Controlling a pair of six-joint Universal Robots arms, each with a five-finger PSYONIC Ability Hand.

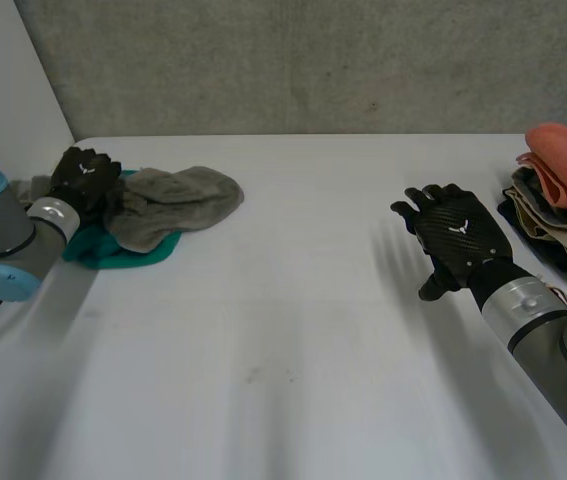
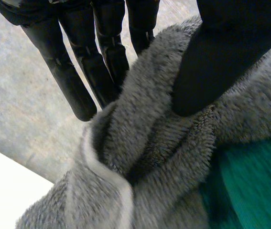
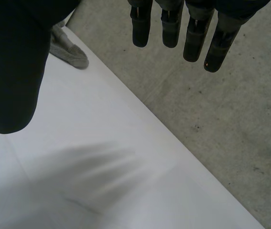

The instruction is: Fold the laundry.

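Here, pinching the grey fleece cloth (image 1: pixel 178 200) between thumb and straight fingers of the left hand (image 1: pixel 84 177), atop a teal cloth (image 1: pixel 113 253) at the white table (image 1: pixel 293 350)'s far left, with the right hand (image 1: pixel 458 238) spread open, empty, near the folded stack (image 1: pixel 561 200).

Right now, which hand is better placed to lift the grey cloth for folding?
The left. The left hand sits on the grey cloth, while the right hand hovers open above the bare table, far across from it, near the folded stack.
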